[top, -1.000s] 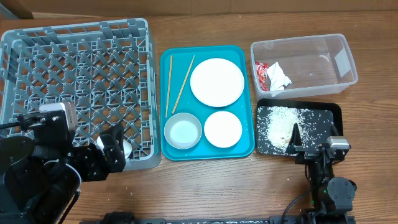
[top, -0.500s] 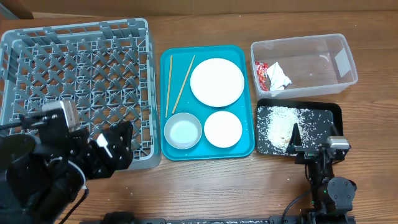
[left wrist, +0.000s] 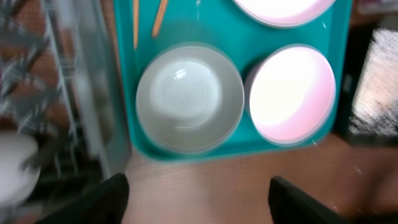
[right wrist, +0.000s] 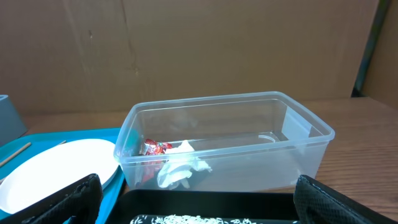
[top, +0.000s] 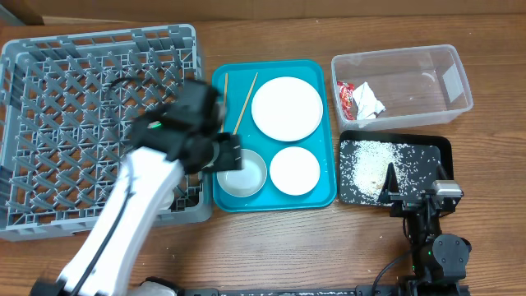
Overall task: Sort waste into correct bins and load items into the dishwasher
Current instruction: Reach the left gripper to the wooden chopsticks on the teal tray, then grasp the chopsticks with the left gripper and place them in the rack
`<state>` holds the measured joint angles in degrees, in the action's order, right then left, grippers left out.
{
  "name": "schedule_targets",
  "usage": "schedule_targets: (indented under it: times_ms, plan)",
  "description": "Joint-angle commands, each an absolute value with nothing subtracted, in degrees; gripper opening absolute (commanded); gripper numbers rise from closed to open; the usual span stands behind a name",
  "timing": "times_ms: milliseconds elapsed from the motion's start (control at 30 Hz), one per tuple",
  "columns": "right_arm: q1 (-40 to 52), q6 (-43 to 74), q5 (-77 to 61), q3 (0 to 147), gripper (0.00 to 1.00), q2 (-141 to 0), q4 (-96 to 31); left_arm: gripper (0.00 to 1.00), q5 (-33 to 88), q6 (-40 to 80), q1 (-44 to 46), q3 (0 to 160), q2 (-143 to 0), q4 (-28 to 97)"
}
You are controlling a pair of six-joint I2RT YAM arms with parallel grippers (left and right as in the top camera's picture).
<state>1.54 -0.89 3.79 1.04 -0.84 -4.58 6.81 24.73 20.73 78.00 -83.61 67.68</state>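
Observation:
My left gripper (top: 228, 154) is open and empty, hovering at the near left of the teal tray, just short of the metal-grey bowl (top: 242, 173). In the left wrist view the gripper (left wrist: 198, 185) has the bowl (left wrist: 189, 96) ahead of it, a small white dish (left wrist: 291, 93) to the right, two chopsticks (left wrist: 135, 25) and the large white plate (left wrist: 286, 7) beyond. A small white cup (left wrist: 15, 175) lies in the grey dish rack (top: 49, 90). My right gripper (right wrist: 198, 185) is open by the black tray (top: 444, 148) holding rice grains (top: 370, 160). The wrapper (top: 360, 99) lies in the clear tub (top: 419, 62).
The teal serving tray (top: 325, 193) sits between the rack and the two bins. The large plate (top: 286, 108), small dish (top: 294, 170) and chopsticks (top: 223, 111) lie on it. Bare wooden table runs along the front edge.
My left arm has swung from the near-left corner, across the rack, to the teal tray beside the grey bowl. The right arm has not moved.

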Motion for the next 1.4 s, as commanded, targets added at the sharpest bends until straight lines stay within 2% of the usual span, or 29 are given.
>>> schedule_targets:
  times_ms: [0, 200, 433, 633, 700, 767, 833, 900, 933, 1367]
  plan:
    - [1.5, -1.1, 3.7, 0.4, 1.00, -0.2, -4.4, 0.74, -3.9, 25.9, 23.4, 78.1, -90.2, 62.1]
    - [1.5, -1.1, 3.7, 0.4, 1.00, -0.2, -4.4, 0.70, -8.5, 23.8, 22.7, 78.3, -103.3, 48.6]
    - [1.5, -1.1, 3.7, 0.4, 1.00, -0.2, -4.4, 0.69, -7.9, 13.4, 21.3, 78.3, -111.9, 37.0]
    - [1.5, -1.1, 3.7, 0.4, 1.00, -0.2, -4.4, 0.59, -7.9, 6.6, 21.3, 78.3, -117.5, 30.8]
    - [1.5, -1.1, 3.7, 0.4, 1.00, -0.2, -4.4, 0.50, -7.9, 4.6, 21.3, 78.3, -118.8, 29.8]
    - [1.5, -1.1, 3.7, 0.4, 1.00, -0.2, -4.4, 0.44, -7.9, 3.2, 21.3, 78.3, -119.6, 29.7]
    - [1.5, -1.1, 3.7, 0.4, 1.00, -0.2, -4.4, 0.33, -8.1, 2.7, 21.3, 78.3, -120.2, 29.8]
    - [1.5, -1.1, 3.7, 0.5, 1.00, -0.2, -4.4, 0.12, -8.1, 2.7, 21.2, 78.3, -120.3, 30.3]
    - [1.5, -1.1, 3.7, 0.4, 1.00, -0.2, -4.4, 0.04, -8.1, 2.8, 21.2, 78.3, -120.2, 30.7]
    - [1.5, -1.1, 3.7, 0.4, 1.00, -0.2, -4.4, 0.04, -7.2, 15.7, 15.7, 97.9, -109.1, 54.0]
